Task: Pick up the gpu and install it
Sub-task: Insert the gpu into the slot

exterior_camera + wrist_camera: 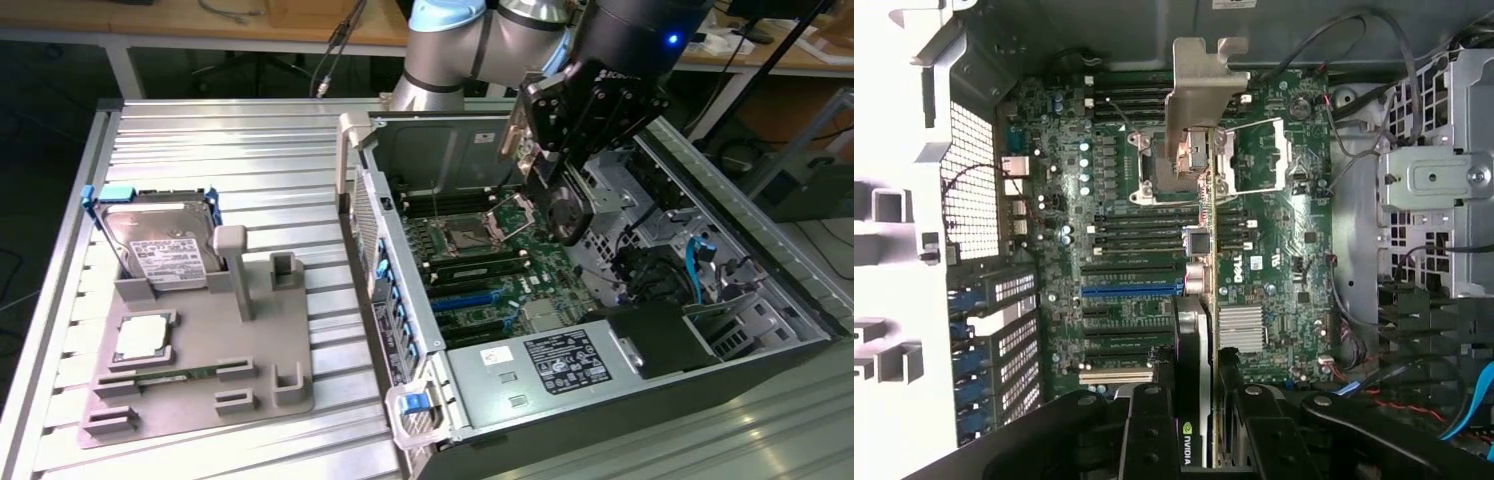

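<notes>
Green-board gpu (pixel 571 208) pinched edge-on between the gripper (pixel 558 168) fingers, hanging over the motherboard (pixel 481 270) inside the open case (pixel 441 150).

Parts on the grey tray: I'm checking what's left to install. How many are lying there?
3. A hard drive at the tray's far end, a silver square chip nearer the camera, and a thin green stick nearest. Smaller parts may hide behind the posts.

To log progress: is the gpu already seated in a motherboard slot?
No, the gripper holds the gpu in the air above the motherboard inside the open case.
</notes>
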### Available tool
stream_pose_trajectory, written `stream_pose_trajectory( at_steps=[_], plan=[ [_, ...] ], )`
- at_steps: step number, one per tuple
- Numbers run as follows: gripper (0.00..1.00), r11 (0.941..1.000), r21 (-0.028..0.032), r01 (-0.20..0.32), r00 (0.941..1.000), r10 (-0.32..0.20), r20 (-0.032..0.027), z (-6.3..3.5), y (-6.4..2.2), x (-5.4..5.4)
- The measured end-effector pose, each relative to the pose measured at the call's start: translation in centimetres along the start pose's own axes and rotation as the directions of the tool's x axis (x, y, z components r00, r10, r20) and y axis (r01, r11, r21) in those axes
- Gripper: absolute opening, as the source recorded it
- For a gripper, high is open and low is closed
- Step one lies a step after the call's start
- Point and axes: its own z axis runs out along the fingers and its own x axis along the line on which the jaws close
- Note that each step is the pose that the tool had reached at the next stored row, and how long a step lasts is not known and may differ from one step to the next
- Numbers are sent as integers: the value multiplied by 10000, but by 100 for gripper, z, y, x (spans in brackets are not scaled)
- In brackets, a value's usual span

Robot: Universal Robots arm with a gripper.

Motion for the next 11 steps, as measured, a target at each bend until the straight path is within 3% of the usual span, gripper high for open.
stream_pose_trajectory(
  at_steps=[11],
  plan=[
    [27,9997,-5,230,9997,-230,-7,0,0,0]
  ],
)
